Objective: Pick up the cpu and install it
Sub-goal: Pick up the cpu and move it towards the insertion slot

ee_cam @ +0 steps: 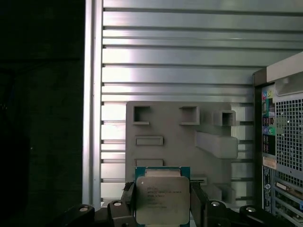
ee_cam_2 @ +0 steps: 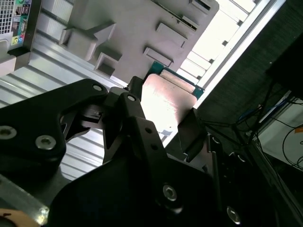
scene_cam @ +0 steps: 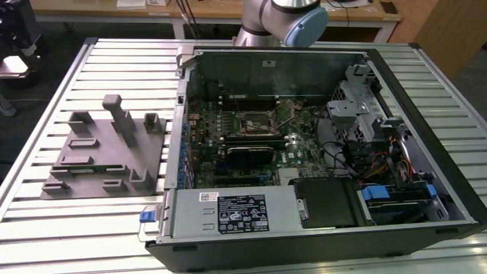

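**Black fingers (ee_cam: 129, 201) pinch the small square silver-topped cpu (ee_cam: 162, 198) by two opposite edges**

Both fingers of the gripper (ee_cam: 162, 210) press on the cpu's sides. It sits squarely between them, metal lid facing the first wrist view and green border showing along one edge. In the second wrist view it hangs clear of the grey moulded plastic tray (ee_cam_2: 137, 28) beneath. That tray lies on the ribbed aluminium table (scene_cam: 114, 63), to the exterior view's left of the open black computer case (scene_cam: 304, 251). The black-framed square socket (scene_cam: 255, 121) sits mid-motherboard inside the case, well apart from the held cpu and beyond the case wall.
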Tool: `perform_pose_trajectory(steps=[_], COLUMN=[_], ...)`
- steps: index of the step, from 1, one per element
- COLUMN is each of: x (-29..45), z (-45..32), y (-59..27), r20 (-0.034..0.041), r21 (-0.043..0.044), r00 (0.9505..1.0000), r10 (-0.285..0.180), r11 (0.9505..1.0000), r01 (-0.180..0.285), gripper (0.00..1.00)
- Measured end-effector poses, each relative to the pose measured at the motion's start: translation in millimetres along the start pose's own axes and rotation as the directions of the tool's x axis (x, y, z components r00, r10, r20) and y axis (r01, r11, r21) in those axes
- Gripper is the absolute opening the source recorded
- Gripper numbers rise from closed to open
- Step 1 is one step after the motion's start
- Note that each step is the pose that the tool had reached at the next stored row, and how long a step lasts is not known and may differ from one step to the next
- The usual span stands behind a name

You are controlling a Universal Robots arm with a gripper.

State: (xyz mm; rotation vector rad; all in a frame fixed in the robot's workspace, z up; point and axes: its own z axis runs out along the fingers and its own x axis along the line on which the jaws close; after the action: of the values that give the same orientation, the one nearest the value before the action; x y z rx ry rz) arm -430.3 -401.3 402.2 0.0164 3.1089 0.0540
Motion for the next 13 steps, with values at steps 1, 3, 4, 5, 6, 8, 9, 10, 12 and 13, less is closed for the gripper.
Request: perform_pose_trajectory(steps=[1,3,4,5,6,8,9,10,12,13], x=[-1.9,-5.7,-7.6,-9.6,-11.5,-15.6,-17.7,-19.8,-24.0,-26.3], z=[0.1,0.2,0.2,0.3,0.4,0.5,0.6,0.6,0.8,0.9], y=[0.0,0.0,0.0,0.1,0.1,0.1,0.1,0.2,0.2,0.2], r20=[0.0,0.0,-0.0001,-0.0001,0.0,0.0,0.0,0.0,0.0,0.0], r21=[0.0,0.0,0.0,0.0,-0.0001,-0.0001,-0.0001,-0.0001,-0.0001,-0.0001], r00=[1.0,1.0,1.0,1.0,1.0,1.0,1.0,1.0,1.0,1.0], r10=[0.0,0.0,0.0,0.0,0.0,0.0,0.0,0.0,0.0,0.0], r11=[1.0,1.0,1.0,1.0,1.0,1.0,1.0,1.0,1.0,1.0], r01=[0.0,0.0,0.0,0.0,0.0,0.0,0.0,0.0,0.0,0.0], gripper=[0.54,0.54,0.54,0.54,0.54,0.54,0.54,0.54,0.54,0.54])
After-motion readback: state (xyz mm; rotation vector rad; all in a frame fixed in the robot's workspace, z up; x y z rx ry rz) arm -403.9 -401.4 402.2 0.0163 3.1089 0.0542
